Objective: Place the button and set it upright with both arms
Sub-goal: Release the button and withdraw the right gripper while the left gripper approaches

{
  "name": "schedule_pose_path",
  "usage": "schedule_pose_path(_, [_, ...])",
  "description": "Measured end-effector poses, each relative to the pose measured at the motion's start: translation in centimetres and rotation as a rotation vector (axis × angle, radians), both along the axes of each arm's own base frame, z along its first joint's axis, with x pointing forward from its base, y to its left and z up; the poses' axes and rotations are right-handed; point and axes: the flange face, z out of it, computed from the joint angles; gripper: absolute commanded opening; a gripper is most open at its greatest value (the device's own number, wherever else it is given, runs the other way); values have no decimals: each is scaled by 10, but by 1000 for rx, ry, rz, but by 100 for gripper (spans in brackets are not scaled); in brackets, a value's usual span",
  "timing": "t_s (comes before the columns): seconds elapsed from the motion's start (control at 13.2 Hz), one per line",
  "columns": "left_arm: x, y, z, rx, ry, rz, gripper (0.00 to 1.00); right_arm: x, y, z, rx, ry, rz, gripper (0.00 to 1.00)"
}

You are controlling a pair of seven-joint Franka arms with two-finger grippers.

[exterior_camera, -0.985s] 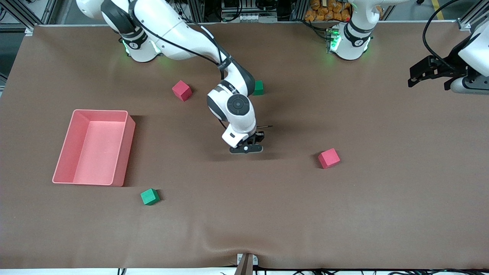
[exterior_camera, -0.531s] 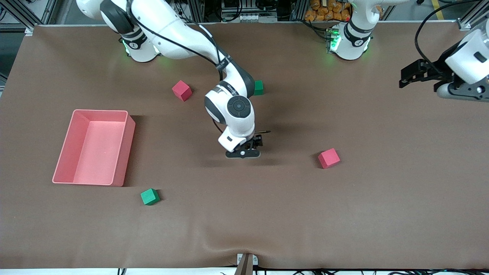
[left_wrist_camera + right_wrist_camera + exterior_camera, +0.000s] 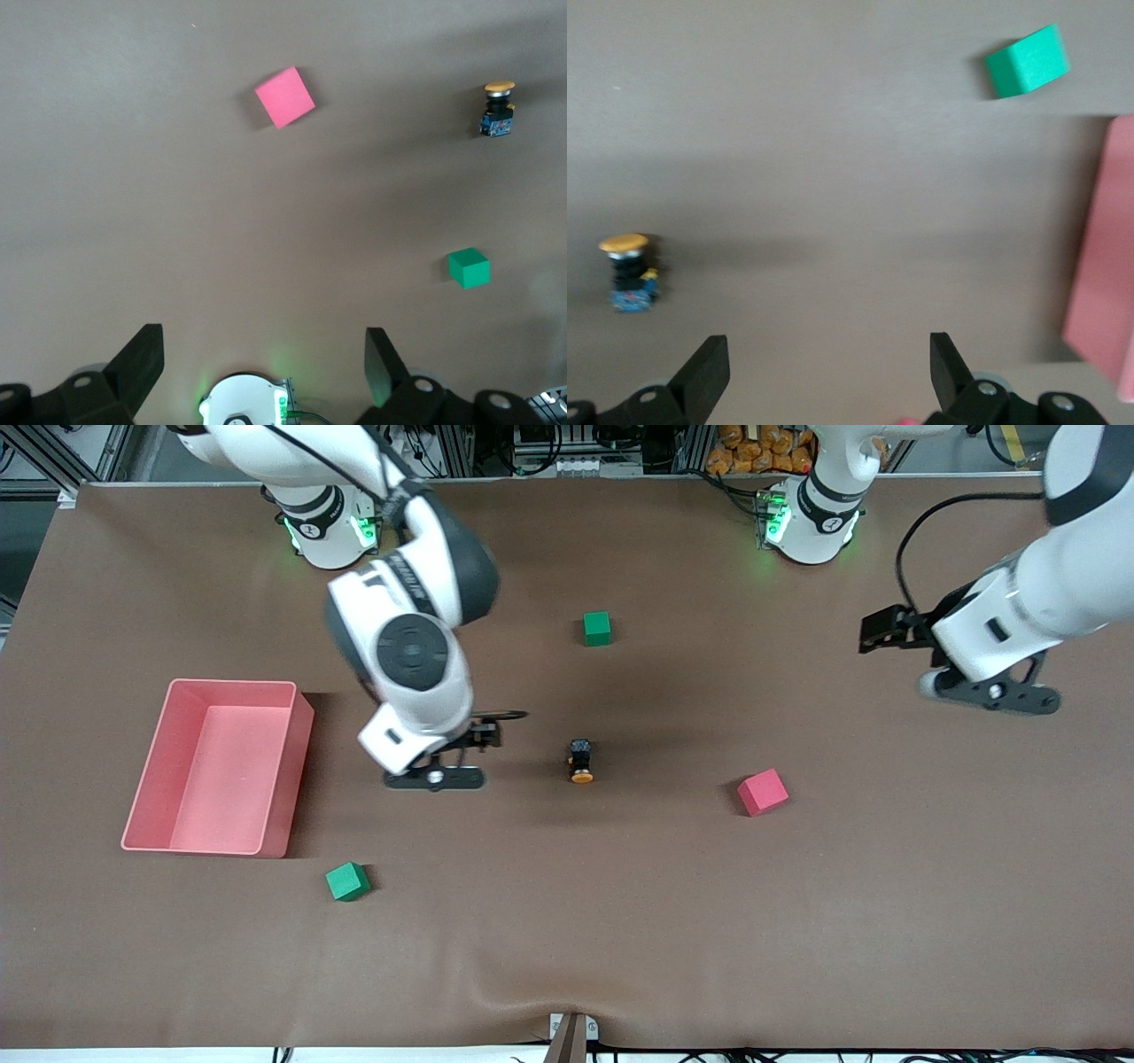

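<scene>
The button point(image 3: 581, 761) lay on its side on the brown cloth table point(image 3: 797, 921) near the middle, touched by nothing, its orange cap pointing toward the front camera. It sat between the pink tray point(image 3: 221, 766) and a red cube point(image 3: 763, 792), closer to the cube.

The right gripper point(image 3: 434, 778) hung above the table between tray and button, its fingers point(image 3: 700, 376) spread wide and empty. The left gripper point(image 3: 990, 693) hovered over the left arm's end of the table, well apart from the button, its fingers point(image 3: 135, 367) also wide and empty.

Standing the button up would probably go best with fingers closing across the black body, not the cap, and a slow tilt onto the base.

The button was a small cylinder, black-bodied with a smooth rounded cap, so it could roll. The cubes, one green point(image 3: 347, 881) near the tray, another green point(image 3: 597, 628) nearer the bases, looked matte and sharp-edged. The tray looked like thin rigid plastic.
</scene>
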Motion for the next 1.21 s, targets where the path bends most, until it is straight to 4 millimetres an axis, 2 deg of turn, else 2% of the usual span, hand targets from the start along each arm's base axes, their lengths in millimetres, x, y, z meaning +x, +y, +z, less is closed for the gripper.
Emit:
schedule_pose_path(0.15, [5,-29,-26,14,42,27,100,4,-63,13,8,33,46,100])
schedule_pose_path(0.45, [9,-102,-84,48,99,78,100,-17,-187,33,34,88,86,100])
schedule_pose_path(0.61, [4,-143,-109,69,100,92,100,-26,-240,41,48,94,61,100])
schedule_pose_path(0.83, [1,-189,-148,83,88,113,100,-46,-309,51,70,98,40,100])
schedule_pose_path(0.91, [1,-203,-161,78,83,122,100,-55,-326,58,75,90,32,100])
schedule_pose_path(1.21, [-7,-262,-213,39,112,189,100,-84,-380,108,92,2,53,100])
